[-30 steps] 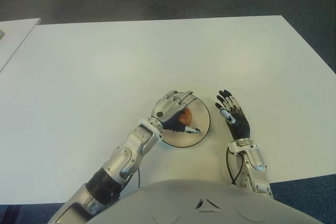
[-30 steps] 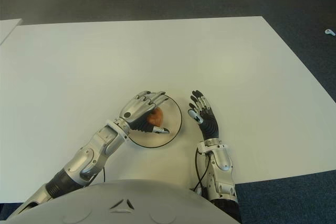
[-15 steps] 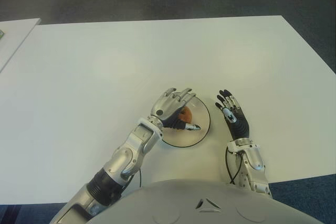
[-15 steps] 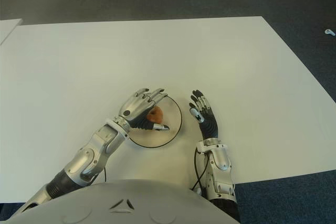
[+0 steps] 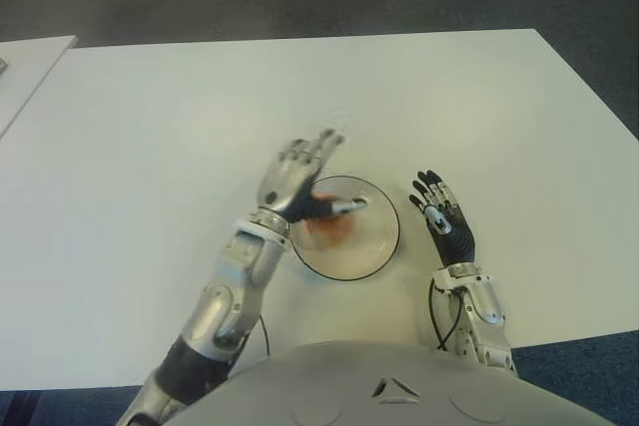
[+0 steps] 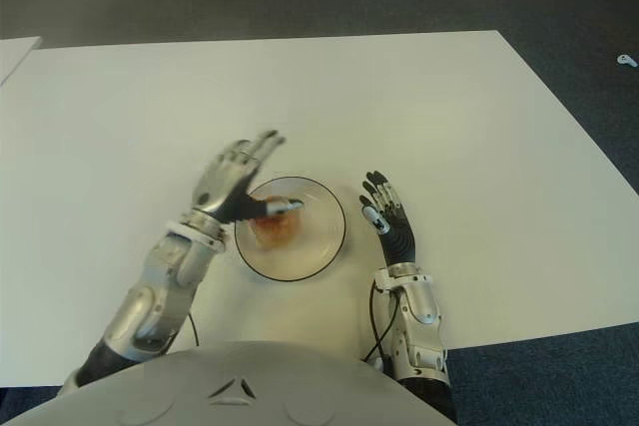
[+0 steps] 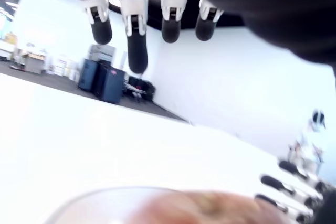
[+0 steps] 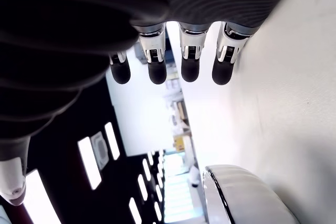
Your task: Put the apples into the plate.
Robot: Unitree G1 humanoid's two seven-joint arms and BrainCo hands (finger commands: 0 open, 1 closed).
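apple point(image 5: 327, 227) in plate point(image 5: 377, 246), below left hand point(image 5: 296, 182)

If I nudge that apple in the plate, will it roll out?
Probably not: the apple is round and may roll a little, but it lies inside the plate, whose raised rim should likely catch it. The left hand is open above it, holding nothing.

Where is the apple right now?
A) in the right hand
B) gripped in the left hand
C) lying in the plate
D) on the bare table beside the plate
C: the apple lies in the plate, the left hand above it with fingers spread, empty.
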